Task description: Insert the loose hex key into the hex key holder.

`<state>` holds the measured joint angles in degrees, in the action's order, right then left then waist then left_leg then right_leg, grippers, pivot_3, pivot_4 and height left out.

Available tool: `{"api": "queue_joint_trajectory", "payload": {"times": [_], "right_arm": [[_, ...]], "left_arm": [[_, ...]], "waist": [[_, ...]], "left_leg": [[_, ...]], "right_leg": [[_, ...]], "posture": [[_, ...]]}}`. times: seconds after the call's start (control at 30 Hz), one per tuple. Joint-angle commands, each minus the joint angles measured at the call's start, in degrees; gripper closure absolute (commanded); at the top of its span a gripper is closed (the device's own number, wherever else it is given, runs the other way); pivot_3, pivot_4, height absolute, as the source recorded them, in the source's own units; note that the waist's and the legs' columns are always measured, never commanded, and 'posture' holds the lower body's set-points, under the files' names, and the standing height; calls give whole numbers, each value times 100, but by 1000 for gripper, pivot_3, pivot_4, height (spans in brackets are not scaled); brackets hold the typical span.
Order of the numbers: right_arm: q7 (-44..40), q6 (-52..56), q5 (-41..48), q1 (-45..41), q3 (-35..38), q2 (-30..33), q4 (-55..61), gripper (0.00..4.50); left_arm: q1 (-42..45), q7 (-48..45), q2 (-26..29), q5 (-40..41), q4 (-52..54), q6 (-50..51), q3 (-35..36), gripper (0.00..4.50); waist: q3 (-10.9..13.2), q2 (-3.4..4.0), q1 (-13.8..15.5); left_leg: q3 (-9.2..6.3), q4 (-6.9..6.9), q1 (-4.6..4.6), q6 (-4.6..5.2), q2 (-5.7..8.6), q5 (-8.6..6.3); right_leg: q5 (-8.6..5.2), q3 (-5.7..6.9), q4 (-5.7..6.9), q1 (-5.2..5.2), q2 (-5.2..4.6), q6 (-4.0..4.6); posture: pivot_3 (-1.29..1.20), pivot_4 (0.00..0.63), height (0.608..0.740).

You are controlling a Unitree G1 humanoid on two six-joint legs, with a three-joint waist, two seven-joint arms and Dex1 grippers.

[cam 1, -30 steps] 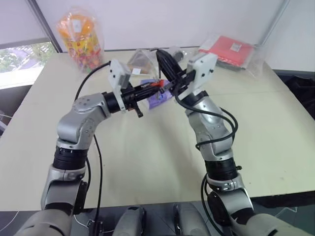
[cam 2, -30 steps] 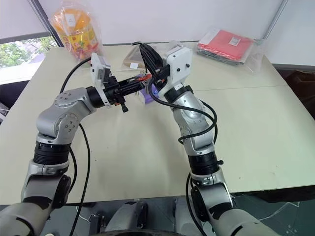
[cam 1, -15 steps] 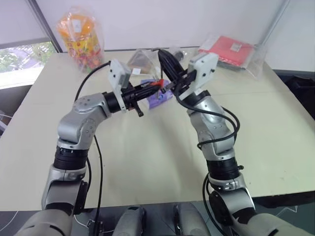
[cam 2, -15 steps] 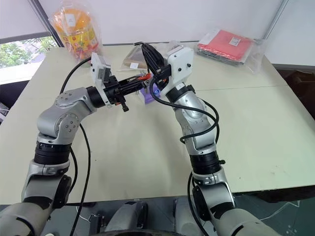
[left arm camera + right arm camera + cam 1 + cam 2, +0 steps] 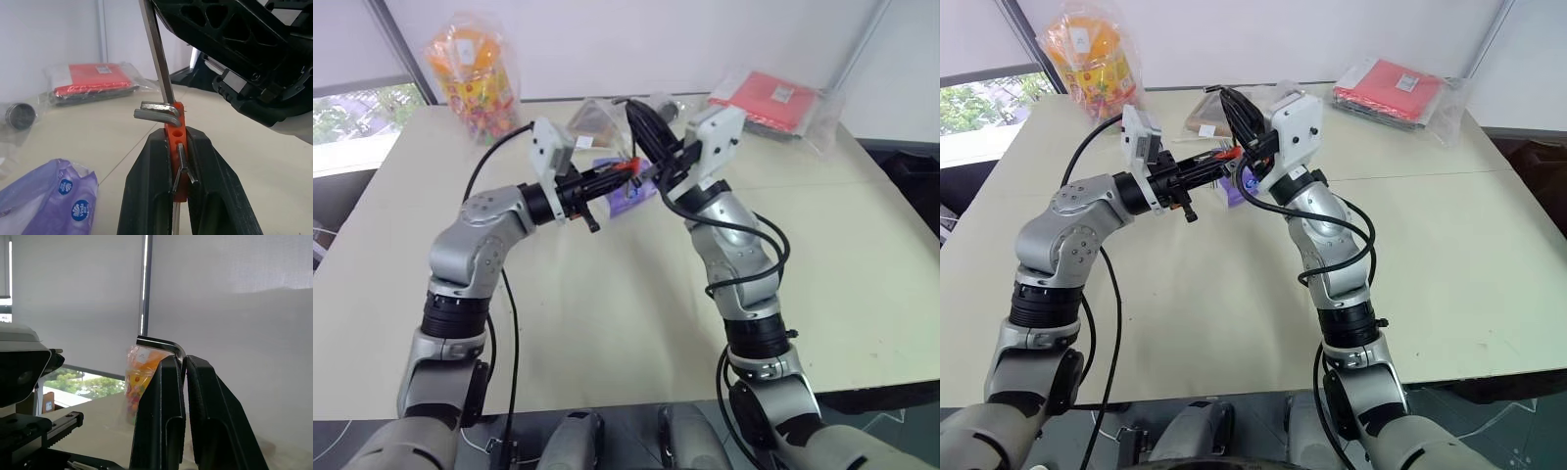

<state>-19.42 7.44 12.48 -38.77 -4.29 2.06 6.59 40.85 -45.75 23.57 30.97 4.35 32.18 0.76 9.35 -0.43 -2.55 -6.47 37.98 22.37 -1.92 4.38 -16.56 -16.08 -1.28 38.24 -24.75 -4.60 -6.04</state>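
No movement is evident over the last second: both arms remain raised above the table [image 5: 607,323], and the loose key's end already sits in the holder. The left gripper [image 5: 176,142] is clamped on the hex key holder [image 5: 175,147]. The right gripper [image 5: 182,363] pinches the loose hex key [image 5: 157,54], whose long shank descends to the holder's upper end, beside 2 stored keys.

Your robot's arms are silver-grey metal with black ribbed joint bands, and loose black cables loop along each one. Each wrist carries a white boxy camera housing behind a black two-fingered end effector: the left end effector [image 5: 625,172] and the right end effector [image 5: 636,116].
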Motion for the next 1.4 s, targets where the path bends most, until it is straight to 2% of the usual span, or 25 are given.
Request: {"api": "queue_joint_trajectory", "payload": {"times": [0.03, 1.07, 1.17, 1.37, 1.4], "right_arm": [[-11, -122, -10, -45, -34, -21, 141, 4484], [21, -298, -220, 63, -36, 22, -82, 4484], [-4, -295, -218, 110, -30, 35, -79, 3406], [-143, -167, -122, 341, 87, 289, 97, 247], [-182, -129, -81, 397, 112, 347, 155, 43]], "left_arm": [[125, 31, 20, 30, 151, -80, 107, 4500], [235, 221, -69, 346, 177, 64, 286, 4500], [242, 230, -61, 360, 173, 63, 278, 4500], [227, 231, -63, 355, 182, 53, 264, 4500], [223, 231, -63, 352, 183, 50, 260, 4500]], "waist": [[0, 0, 1], [0, 0, 2], [0, 0, 2], [0, 0, 9], [0, 0, 12]], "left_leg": [[0, 0, 0, 0, 0, 0], [0, 0, 0, 0, 0, 0], [0, 0, 0, 0, 0, 0], [0, 0, 0, 0, 0, 0], [0, 0, 0, 0, 0, 0]], "right_leg": [[0, 0, 0, 0, 0, 0], [0, 0, 0, 0, -1, 0], [0, 0, 0, 0, 0, 0], [0, 0, 0, 0, 0, 0], [0, 0, 0, 0, 1, 0]], "posture": [[0, 150, 740], [0, 150, 740], [0, 150, 740], [0, 150, 740], [0, 150, 740]]}}
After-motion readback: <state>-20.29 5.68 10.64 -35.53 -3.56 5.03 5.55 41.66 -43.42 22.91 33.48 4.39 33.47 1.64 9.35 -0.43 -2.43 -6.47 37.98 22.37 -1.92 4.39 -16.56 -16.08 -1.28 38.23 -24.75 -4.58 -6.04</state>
